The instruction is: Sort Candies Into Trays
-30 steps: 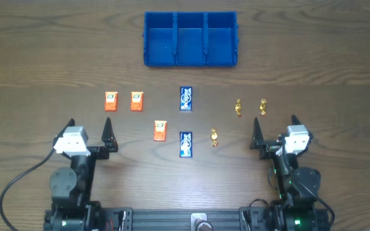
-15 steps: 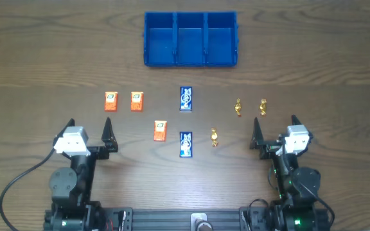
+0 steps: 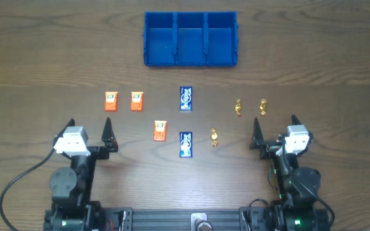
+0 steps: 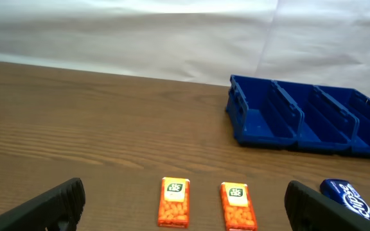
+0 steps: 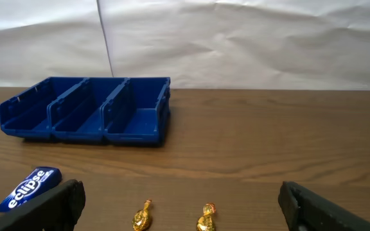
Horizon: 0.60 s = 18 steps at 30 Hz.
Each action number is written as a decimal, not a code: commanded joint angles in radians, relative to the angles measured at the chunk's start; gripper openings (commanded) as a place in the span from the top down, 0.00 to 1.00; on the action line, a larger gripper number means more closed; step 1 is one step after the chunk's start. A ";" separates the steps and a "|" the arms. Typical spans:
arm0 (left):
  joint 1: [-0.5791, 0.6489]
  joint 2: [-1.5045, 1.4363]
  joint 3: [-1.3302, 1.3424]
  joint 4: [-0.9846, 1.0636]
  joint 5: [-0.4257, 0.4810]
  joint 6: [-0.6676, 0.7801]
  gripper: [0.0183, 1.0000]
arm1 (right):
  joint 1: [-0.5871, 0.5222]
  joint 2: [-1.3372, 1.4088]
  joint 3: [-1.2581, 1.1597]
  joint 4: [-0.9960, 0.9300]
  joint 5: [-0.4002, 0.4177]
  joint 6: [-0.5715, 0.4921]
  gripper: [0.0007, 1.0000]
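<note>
three orange boxes (image 3: 111,101) (image 3: 137,101) (image 3: 160,130) lie on the table (image 3: 44,58) towards the left, two side by side and one nearer the arms. two blue packs (image 3: 185,99) (image 3: 185,144) lie in the middle, one behind the other. three gold-wrapped candies (image 3: 238,107) (image 3: 263,106) (image 3: 214,136) lie on the right, two side by side. one blue tray (image 3: 191,61) with three compartments stands beyond them all, well apart. the left end effector (image 3: 90,123) and right end effector (image 3: 275,122) sit near their bases, fingers spread wide, gripping nothing.
</note>
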 commanded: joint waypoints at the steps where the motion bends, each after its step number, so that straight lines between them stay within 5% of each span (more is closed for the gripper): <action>1: 0.002 -0.006 -0.016 -0.041 0.012 0.010 0.00 | 0.005 -0.009 -0.004 -0.005 0.002 -0.012 0.00; 11: 0.026 0.060 0.120 -0.125 0.003 0.005 0.00 | 0.005 -0.009 -0.004 -0.005 0.002 -0.012 0.00; 18: 0.054 0.654 0.654 -0.421 -0.003 0.003 0.00 | 0.005 -0.010 -0.004 -0.005 0.002 -0.012 0.00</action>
